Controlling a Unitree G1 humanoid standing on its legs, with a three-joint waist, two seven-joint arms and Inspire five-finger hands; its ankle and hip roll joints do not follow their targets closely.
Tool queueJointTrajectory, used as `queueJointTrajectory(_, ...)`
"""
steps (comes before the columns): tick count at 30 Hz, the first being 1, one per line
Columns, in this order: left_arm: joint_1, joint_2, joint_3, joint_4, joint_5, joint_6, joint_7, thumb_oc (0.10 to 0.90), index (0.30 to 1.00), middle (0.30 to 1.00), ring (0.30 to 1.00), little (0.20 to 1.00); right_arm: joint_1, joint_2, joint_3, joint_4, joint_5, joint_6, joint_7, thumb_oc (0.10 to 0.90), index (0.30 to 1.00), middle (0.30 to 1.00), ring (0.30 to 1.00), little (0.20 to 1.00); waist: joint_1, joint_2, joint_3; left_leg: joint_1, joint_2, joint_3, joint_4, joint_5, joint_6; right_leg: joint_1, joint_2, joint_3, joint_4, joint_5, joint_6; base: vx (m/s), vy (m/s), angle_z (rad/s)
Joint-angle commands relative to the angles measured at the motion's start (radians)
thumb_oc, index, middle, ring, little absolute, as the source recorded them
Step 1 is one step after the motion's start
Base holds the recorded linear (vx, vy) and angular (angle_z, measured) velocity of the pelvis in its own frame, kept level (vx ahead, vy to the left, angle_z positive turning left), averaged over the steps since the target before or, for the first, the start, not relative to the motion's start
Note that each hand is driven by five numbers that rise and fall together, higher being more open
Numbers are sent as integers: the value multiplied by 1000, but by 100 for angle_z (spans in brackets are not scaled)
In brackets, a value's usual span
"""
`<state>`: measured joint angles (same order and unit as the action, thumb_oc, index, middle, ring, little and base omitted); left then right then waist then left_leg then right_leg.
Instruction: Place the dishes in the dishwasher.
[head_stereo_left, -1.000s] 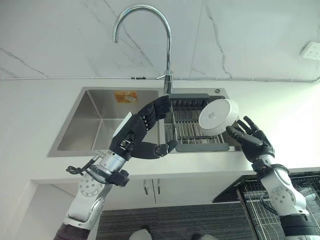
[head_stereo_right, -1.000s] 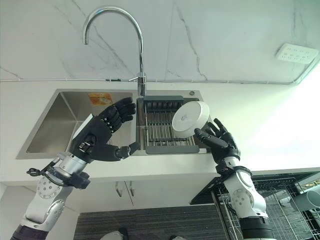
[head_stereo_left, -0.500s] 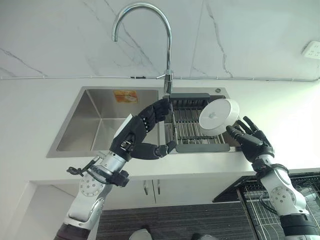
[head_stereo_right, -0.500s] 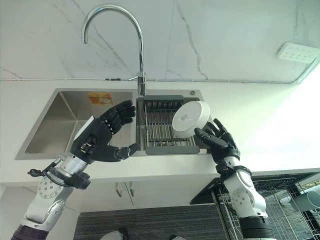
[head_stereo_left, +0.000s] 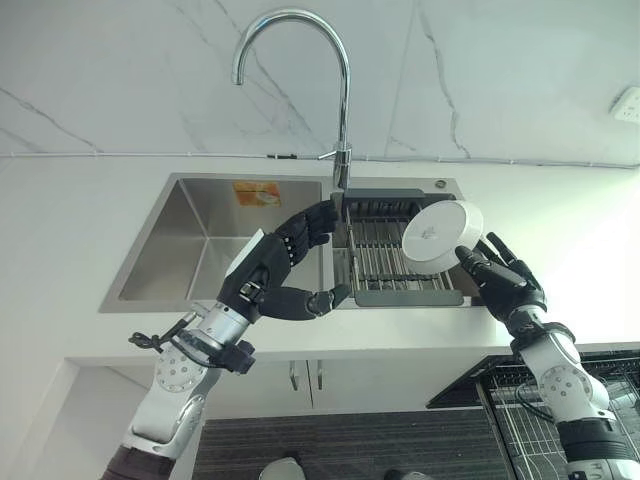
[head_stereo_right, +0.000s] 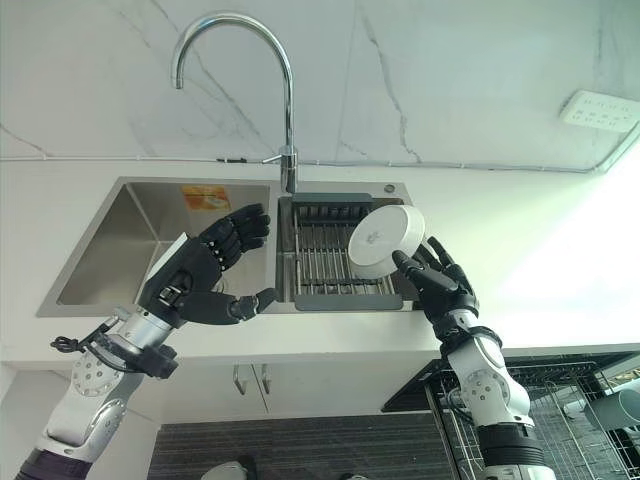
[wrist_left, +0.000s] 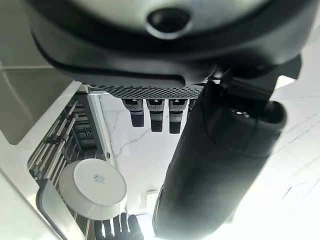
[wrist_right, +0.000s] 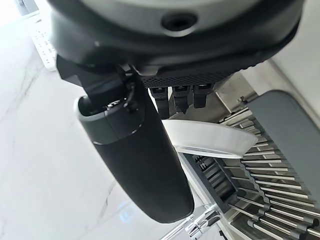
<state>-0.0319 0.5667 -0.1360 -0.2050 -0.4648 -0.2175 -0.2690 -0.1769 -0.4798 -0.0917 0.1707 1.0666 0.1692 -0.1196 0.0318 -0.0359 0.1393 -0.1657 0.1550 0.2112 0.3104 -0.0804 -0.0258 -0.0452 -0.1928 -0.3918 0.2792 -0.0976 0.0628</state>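
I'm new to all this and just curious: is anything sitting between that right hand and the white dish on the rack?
Nothing visible is. The right hand is open, its fingers reaching up right beside the white dish, which leans on the drying rack in the sink. The left hand hovers open over the sink, off to the side.

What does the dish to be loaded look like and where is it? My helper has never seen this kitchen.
Find the steel sink under the tall curved tap. On its right sits a dark drying rack; the white round bowl leans there, underside outward, by the right hand.
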Motion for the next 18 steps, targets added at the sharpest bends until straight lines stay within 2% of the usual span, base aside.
queueJointTrajectory(1, -97, 10, -13, -75, -31, -79, 25, 800, 900, 900, 900, 900, -142, -70, -57, -5, 56, -57, 21, 800, 900, 900, 900, 900, 11, 7, -29, 150, 45, 3, -10, -179, -58, 19, 5, 35, 21, -105, 50, -1, 16, 4)
queueJointTrajectory(18, -121, 27, -31, -59, -44, -61, 47, 800, 900, 900, 900, 900, -239, -138, -39, 135, 95, -10, 27, 800, 900, 900, 900, 900, 31, 1, -32, 146, 33, -11, -10, -174, -57, 28, 2, 26, 21, -105, 45, -1, 1, 1)
